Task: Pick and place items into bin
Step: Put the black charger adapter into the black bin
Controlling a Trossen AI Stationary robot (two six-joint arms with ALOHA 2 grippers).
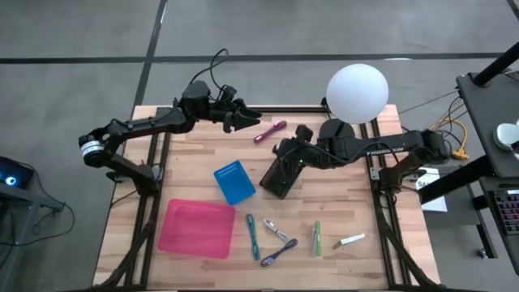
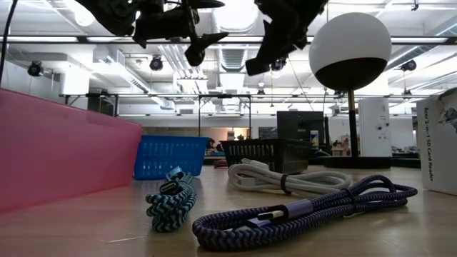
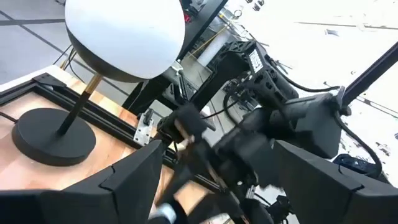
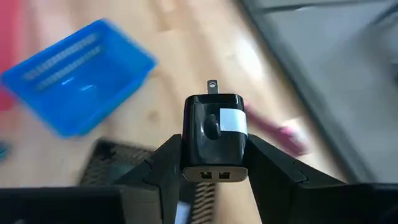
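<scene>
Right wrist view shows the right gripper point(image 4: 214, 163) clenched on a black USB charger point(image 4: 215, 138), its body between the jaws, above the black bin point(image 1: 280, 176). The left gripper point(image 1: 243, 119) stands spread and empty, a magenta cable point(image 1: 270, 131) just beyond its jaws.

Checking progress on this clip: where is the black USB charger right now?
The black charger is clamped in the right gripper, held in the air above the black basket, right of the blue basket in the high view.
</scene>
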